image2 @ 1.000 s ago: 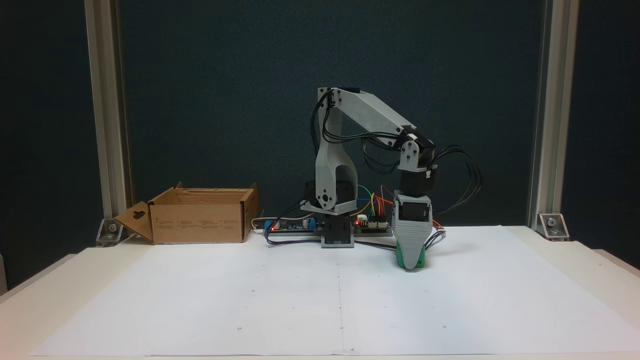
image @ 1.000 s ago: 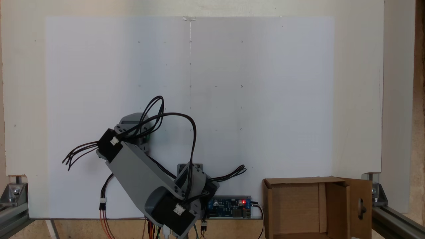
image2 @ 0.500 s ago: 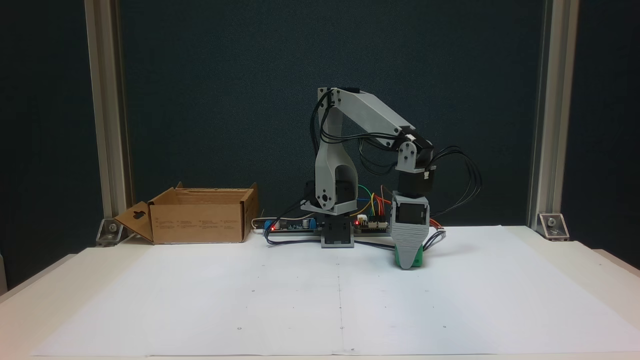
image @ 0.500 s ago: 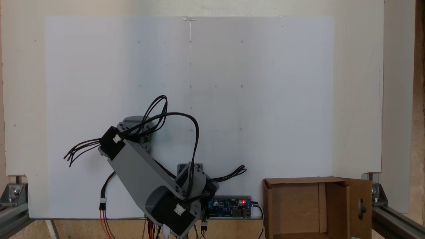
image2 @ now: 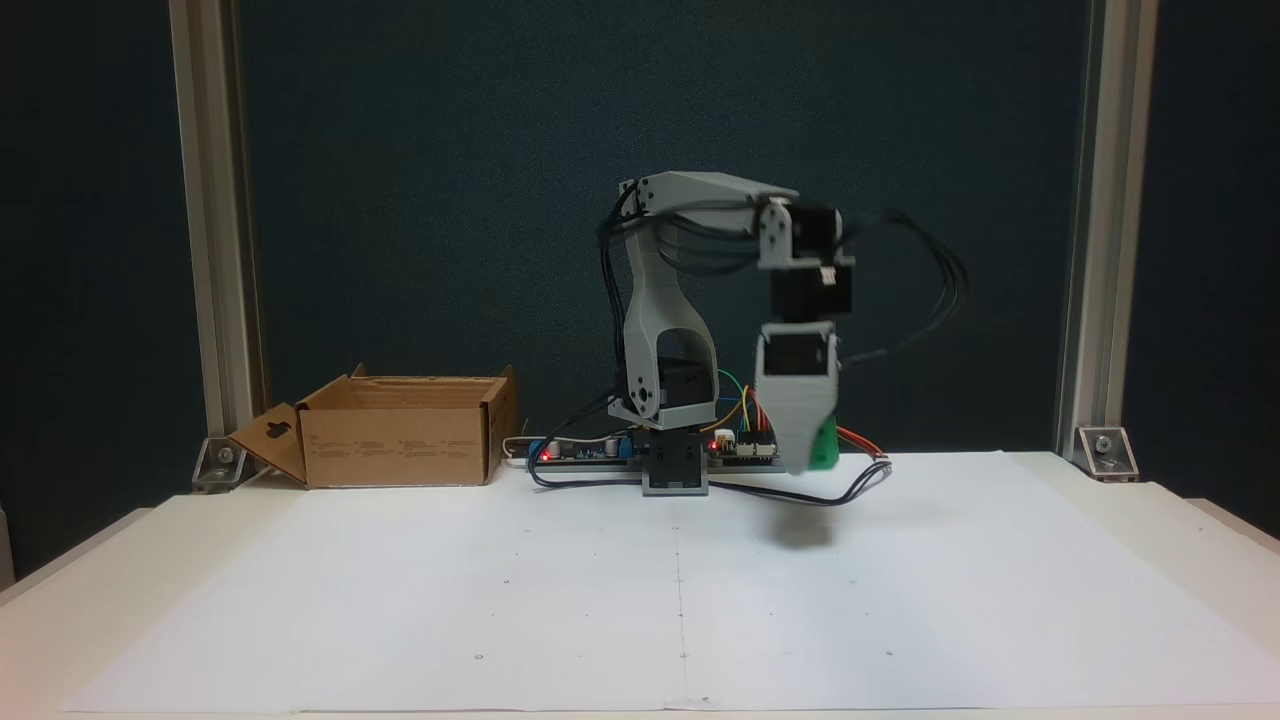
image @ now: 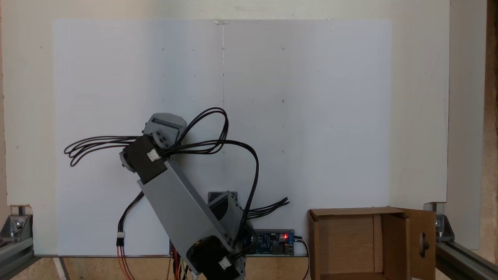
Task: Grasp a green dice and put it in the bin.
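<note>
In a fixed view my gripper (image2: 806,462) hangs point-down well above the white paper, to the right of the arm's base. It is shut on the green dice (image2: 824,447), whose bright green edge shows beside and behind the grey front jaw. Their shadow lies on the paper right below. In the fixed view from above, the grey wrist housing (image: 165,125) covers the jaws and the dice. The bin (image2: 400,442) is an open brown cardboard box at the table's back left, far from the gripper. From above, the bin (image: 395,241) sits at the bottom right, with its cutout flap folded outward.
A large white paper sheet (image2: 600,600) covers the table. Circuit boards with red lights (image2: 580,456) lie beside the arm's base (image2: 675,470). Black cables (image: 101,142) loop out from the wrist. Aluminium posts (image2: 1095,250) stand at the back corners.
The arm has lifted the gripper off the paper with the green dice in it. The forearm now stands nearly level, and the wrist has risen.
</note>
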